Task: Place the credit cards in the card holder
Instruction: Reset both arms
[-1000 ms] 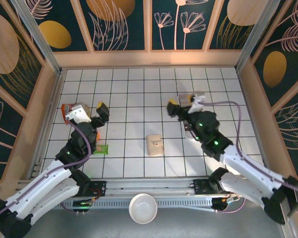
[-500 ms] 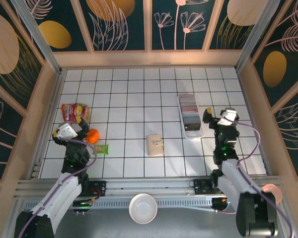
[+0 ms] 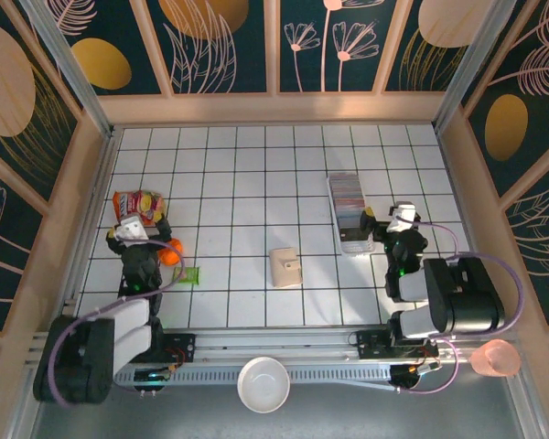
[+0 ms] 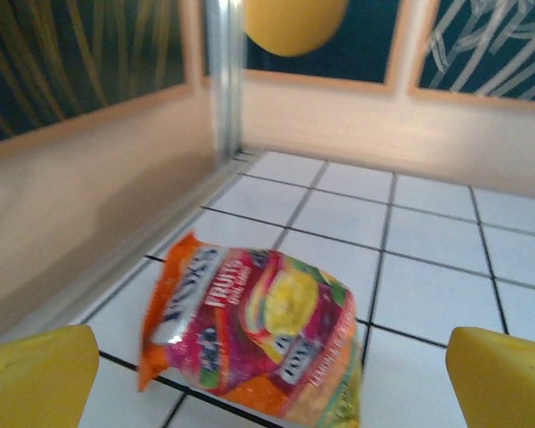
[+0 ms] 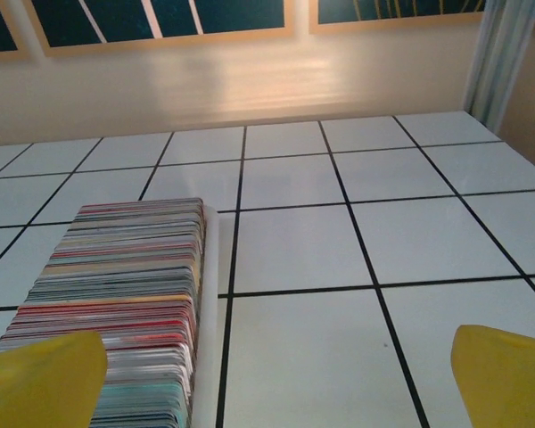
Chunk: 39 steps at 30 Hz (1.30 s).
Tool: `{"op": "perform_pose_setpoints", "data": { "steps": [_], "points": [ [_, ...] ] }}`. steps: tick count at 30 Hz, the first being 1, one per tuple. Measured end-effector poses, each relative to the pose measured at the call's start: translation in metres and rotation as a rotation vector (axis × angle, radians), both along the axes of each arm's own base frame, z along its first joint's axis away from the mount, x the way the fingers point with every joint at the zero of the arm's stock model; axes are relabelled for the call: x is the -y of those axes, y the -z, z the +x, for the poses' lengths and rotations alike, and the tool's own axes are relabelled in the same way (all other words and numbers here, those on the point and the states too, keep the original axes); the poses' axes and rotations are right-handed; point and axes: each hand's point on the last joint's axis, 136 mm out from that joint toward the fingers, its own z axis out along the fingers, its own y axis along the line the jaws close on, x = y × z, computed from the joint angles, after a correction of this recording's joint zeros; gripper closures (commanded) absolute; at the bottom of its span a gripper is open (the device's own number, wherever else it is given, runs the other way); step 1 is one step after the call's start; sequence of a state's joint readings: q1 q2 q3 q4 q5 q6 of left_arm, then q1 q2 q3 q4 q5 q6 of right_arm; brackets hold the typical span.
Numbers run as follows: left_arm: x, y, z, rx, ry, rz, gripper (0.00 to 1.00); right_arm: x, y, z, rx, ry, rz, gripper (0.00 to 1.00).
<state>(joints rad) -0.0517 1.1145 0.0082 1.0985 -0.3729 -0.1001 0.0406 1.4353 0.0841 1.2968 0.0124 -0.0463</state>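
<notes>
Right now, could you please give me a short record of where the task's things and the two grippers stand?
card holder: tan wallet, apparently folded shut, mid-table between the arms, nothing touching it
credit cards: packed row standing in a clear tray, to the holder's right
left gripper: open, empty, facing a snack bag
right gripper: open, empty, at the near end of the card row
progress: no card gripped yet

A white tiled surface (image 3: pixel 238 183) carries a tan folding card holder (image 3: pixel 285 267) at centre. A clear plastic tray (image 3: pixel 357 245) of credit cards (image 3: pixel 349 197) lies on the right. A red-orange snack bag (image 3: pixel 135 202), an orange ball (image 3: pixel 171 252) and a green packet (image 3: pixel 188 273) lie on the left.
</notes>
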Motion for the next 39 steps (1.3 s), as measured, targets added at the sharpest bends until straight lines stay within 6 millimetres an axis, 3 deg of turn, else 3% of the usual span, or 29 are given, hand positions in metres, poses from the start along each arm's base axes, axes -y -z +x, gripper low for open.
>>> {"op": "perform_pose_setpoints", "data": {
  "steps": [3,8,16,23,39],
  "points": [
    [0.006,0.007,0.008,-0.007,0.056,-0.005,0.01,-0.001,0.0,0.004,0.014,-0.008,0.002,0.01],
    [0.014,0.002,0.022,0.029,0.128,-0.012,0.01,0.001,0.005,0.007,0.016,-0.002,0.002,0.01],
    [0.029,0.01,0.045,0.016,0.226,-0.017,0.01,0.023,-0.018,0.031,0.07,0.106,0.039,0.01],
    [0.026,-0.008,0.071,0.039,0.207,-0.015,0.01,0.026,-0.01,0.03,0.037,0.12,0.048,0.01],
    [0.024,0.0,0.071,0.005,0.199,-0.021,0.01,0.026,-0.007,0.03,0.025,0.12,0.048,0.01]
  ]
}}
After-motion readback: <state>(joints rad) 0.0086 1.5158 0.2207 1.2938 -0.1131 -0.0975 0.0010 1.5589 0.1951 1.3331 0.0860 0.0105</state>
